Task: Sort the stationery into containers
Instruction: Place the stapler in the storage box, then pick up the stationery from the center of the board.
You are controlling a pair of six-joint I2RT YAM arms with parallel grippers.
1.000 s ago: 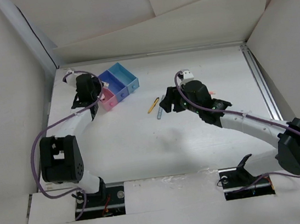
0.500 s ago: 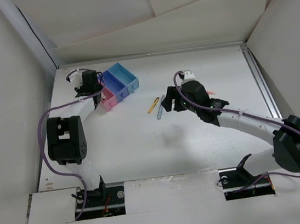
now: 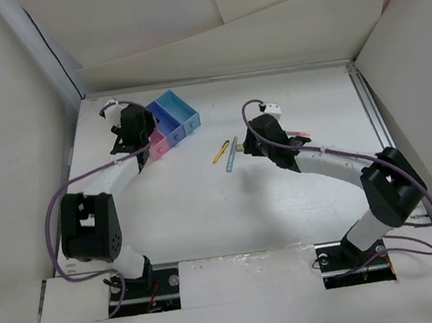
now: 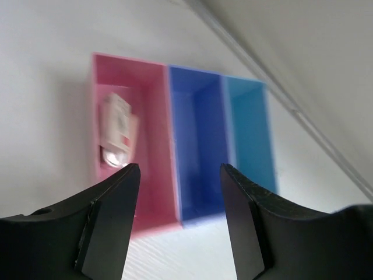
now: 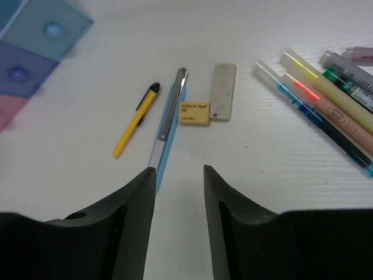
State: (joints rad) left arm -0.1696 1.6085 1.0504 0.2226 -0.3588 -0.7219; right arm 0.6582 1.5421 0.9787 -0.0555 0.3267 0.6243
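Note:
The three joined bins stand at the back left: pink (image 3: 157, 143), dark blue (image 3: 164, 121), light blue (image 3: 181, 111). My left gripper (image 3: 137, 129) hangs open and empty above the pink bin's (image 4: 152, 116) near end; a beige-white eraser block (image 4: 118, 129) lies inside it. My right gripper (image 3: 247, 146) is open and empty, low over the table. Just beyond its tips (image 5: 179, 172) lie a pale blue-grey utility knife (image 5: 169, 115), a yellow pen (image 5: 135, 119), a beige eraser (image 5: 194, 112) and a grey-white eraser (image 5: 222, 92).
Several markers (image 5: 326, 102), one with a pink-red band, lie in a row to the right of the erasers. The dark blue bin (image 4: 197, 157) and light blue bin (image 4: 249, 134) show nothing inside. White walls enclose the table; a metal rail (image 3: 375, 120) runs along the right side.
My left gripper has stayed over the pink bin. My right arm has drawn its elbow inward, and the gripper has stayed by the knife and pen.

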